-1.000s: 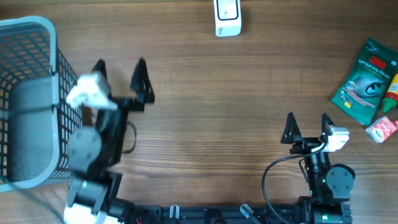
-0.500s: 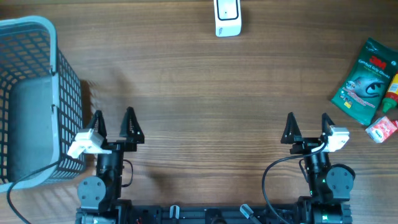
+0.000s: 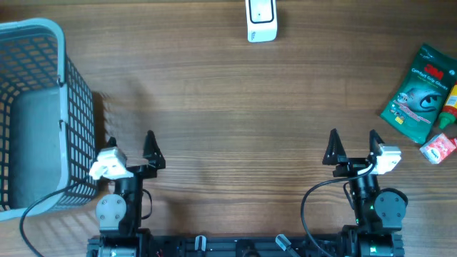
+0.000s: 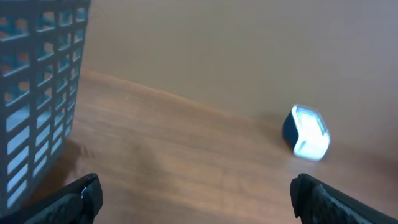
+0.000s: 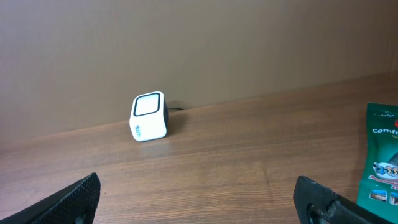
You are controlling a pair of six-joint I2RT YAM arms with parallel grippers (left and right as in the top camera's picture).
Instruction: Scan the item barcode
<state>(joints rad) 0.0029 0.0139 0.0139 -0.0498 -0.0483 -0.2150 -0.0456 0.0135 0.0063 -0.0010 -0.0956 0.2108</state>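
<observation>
Overhead straight down over the table; wrist views low and forward, scanner common to all.

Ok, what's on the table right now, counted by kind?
Basket: 1
Scanner: 1
Green packet: 1
Small red packet: 1
Red-and-yellow item, cut off at the edge: 1
Total: 5

Noted withdrawal of left gripper from beside the basket toward the near edge of the table. Now found level with right gripper. Recorded left arm folded back and squared up, no longer angled outward.
</observation>
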